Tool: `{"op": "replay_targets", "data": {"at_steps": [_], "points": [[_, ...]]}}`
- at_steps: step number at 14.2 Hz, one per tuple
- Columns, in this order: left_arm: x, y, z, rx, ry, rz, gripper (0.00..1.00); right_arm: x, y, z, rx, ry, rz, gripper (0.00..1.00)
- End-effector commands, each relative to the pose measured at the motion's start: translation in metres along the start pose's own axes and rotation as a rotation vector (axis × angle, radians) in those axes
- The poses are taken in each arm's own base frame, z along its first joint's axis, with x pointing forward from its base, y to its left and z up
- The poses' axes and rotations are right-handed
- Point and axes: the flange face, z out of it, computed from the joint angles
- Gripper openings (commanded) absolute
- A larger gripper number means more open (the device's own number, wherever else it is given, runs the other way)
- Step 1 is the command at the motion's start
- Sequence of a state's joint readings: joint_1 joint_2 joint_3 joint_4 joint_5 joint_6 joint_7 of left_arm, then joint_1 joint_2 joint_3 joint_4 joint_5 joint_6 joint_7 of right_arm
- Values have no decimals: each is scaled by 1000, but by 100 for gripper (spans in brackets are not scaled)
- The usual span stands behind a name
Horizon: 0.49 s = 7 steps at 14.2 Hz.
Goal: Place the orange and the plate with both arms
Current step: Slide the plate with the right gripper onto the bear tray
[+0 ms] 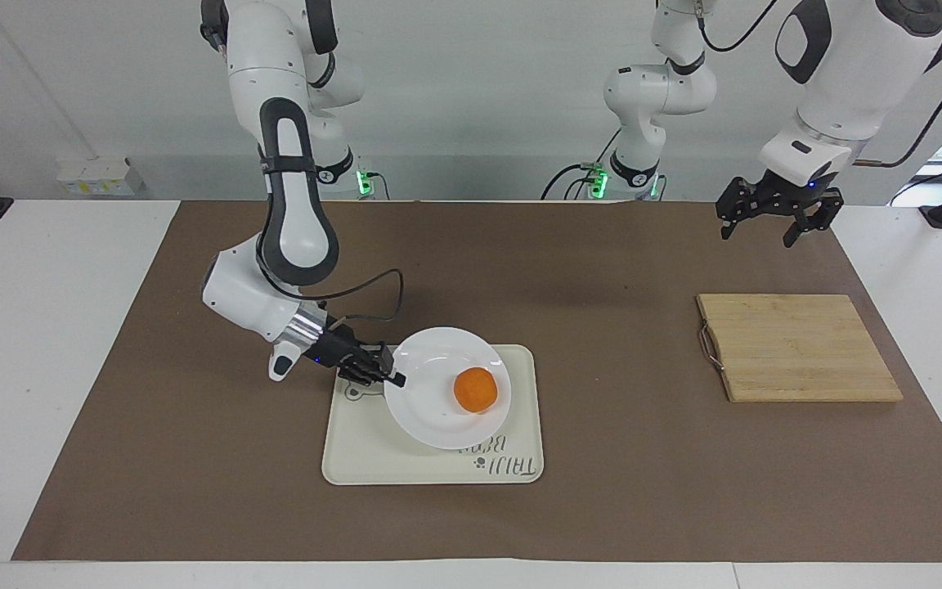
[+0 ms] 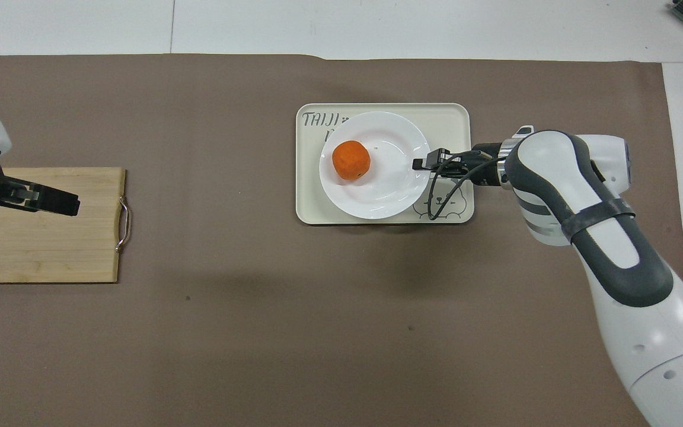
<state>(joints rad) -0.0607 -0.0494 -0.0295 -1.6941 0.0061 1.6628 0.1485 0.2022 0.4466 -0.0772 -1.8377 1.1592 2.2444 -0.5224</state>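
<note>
The white plate [image 1: 430, 401] [image 2: 386, 184] is over the cream bear tray [image 1: 356, 458] [image 2: 312, 207], low above it or on it. The orange [image 1: 475, 389] [image 2: 351, 160] lies on the plate. My right gripper [image 1: 389, 378] [image 2: 421, 163] is shut on the plate's rim at the edge toward the right arm's end. My left gripper [image 1: 775, 221] [image 2: 66, 203] is open and empty, raised over the table near the wooden cutting board.
A wooden cutting board [image 1: 798, 348] [image 2: 39, 237] with a metal handle lies toward the left arm's end of the table. A brown mat [image 1: 602, 507] covers the table.
</note>
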Motion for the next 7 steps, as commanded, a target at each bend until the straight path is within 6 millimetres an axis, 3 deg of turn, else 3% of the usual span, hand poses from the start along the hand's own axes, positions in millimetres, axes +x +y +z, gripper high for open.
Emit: {"op": "replay_targets", "data": {"at_steps": [1, 7], "points": [[-5, -1, -3, -14, 4, 10, 100, -8, 16, 5, 15, 3, -40, 0], [0, -9, -13, -11, 21, -2, 100, 2, 19, -3, -2, 32, -53, 0]]}}
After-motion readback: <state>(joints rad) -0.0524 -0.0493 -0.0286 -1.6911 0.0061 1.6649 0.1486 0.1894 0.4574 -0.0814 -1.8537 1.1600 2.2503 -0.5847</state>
